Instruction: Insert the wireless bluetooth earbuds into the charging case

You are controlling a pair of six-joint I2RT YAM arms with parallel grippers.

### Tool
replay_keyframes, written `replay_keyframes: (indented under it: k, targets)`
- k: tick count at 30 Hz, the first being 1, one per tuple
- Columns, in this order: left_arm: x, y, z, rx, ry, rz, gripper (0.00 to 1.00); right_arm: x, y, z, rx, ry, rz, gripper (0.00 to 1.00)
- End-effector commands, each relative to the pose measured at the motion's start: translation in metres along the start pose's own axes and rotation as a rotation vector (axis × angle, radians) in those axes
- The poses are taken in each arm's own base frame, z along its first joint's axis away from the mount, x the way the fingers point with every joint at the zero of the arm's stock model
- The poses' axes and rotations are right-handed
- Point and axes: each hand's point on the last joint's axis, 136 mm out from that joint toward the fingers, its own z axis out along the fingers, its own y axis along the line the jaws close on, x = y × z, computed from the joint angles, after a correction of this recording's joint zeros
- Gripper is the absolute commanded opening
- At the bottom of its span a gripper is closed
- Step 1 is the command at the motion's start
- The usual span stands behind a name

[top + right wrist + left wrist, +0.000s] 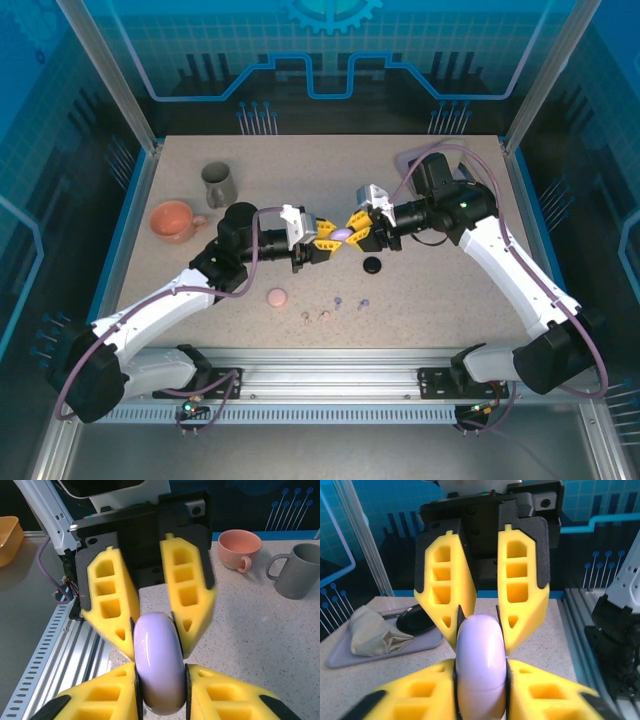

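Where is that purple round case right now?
The lavender case hangs mid-table in the top view, pinched between both arms' jaws, up-left of the black case.

The lavender charging case [342, 234], glossy and rounded, stands on edge above the table [450, 300]. It is clamped from opposite sides by the left gripper [331, 243] and the right gripper [354, 228].

Two pinkish-beige earbuds [314, 316] lie close together on the table, nearer the arm bases than the case. Two lavender earbuds [350, 301] lie just to their right, slightly apart from each other. At this size their stems and orientation cannot be resolved.
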Motion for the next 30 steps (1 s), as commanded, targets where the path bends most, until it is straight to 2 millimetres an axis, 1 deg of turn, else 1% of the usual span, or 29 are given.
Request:
replay_keyframes:
  k: [1,4,8,16,20,30]
  targets:
    - [-0.020,0.003,-0.002,-0.018,-0.034,0.023,0.40,-0.012,0.007,-0.006,-0.018,-0.031,-0.011,0.26]
    - [-0.019,0.004,-0.001,-0.020,-0.031,0.018,0.46,-0.014,0.007,-0.008,-0.015,-0.036,-0.017,0.26]
    - [-0.017,0.005,0.000,-0.023,-0.024,0.002,0.50,-0.014,0.007,-0.007,-0.019,-0.036,-0.017,0.26]
    - [-0.011,0.010,0.006,-0.021,-0.003,-0.024,0.49,-0.016,0.009,-0.008,-0.020,-0.044,-0.021,0.26]
    - [-0.011,0.010,0.007,-0.017,-0.001,-0.031,0.44,-0.016,0.008,-0.008,-0.018,-0.045,-0.019,0.26]
    - [-0.007,0.010,0.008,-0.014,0.011,-0.041,0.44,-0.020,0.005,-0.012,0.003,-0.057,-0.020,0.26]
